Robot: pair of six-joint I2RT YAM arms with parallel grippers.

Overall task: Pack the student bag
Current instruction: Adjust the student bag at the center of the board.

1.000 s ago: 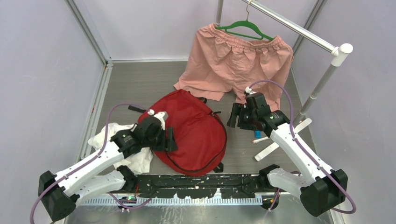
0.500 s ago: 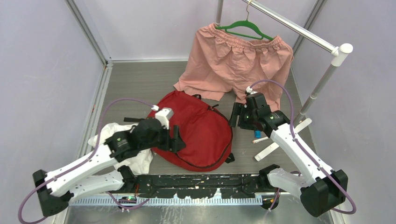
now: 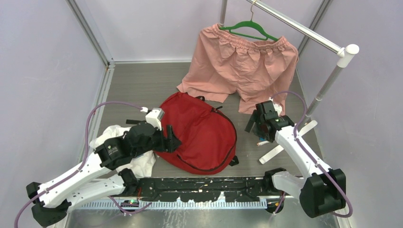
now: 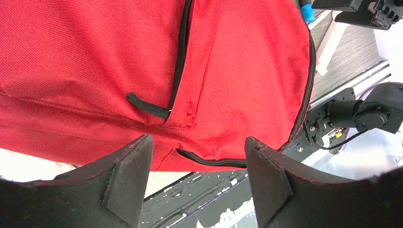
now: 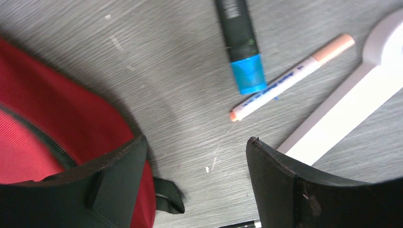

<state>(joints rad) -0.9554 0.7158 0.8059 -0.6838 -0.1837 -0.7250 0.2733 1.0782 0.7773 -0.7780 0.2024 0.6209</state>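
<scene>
The student bag [image 3: 202, 130] is a red backpack lying flat mid-table, its black zippers shut. My left gripper [image 3: 172, 137] sits at the bag's left edge, open, with nothing between its fingers. In the left wrist view the red bag [image 4: 237, 71] fills the top, and a black zipper [image 4: 179, 61] runs down it above the open left gripper [image 4: 197, 164]. My right gripper [image 3: 255, 126] hovers just right of the bag, open and empty. In the right wrist view the bag's edge [image 5: 47, 128] shows at the left of the right gripper [image 5: 197, 156], with bare table between the fingers.
Pink shorts [image 3: 242, 66] hang on a green hanger from a rail at the back. A white plastic bag [image 3: 126, 147] lies under my left arm. A blue-capped marker [image 5: 240, 47] and a white pen [image 5: 290, 78] lie beside the rack's white foot [image 5: 351, 104].
The bag slid right, then stayed put. My left gripper rose at the bag's left edge and opened wider. My right gripper moved right, off the bag, and opened wider.
</scene>
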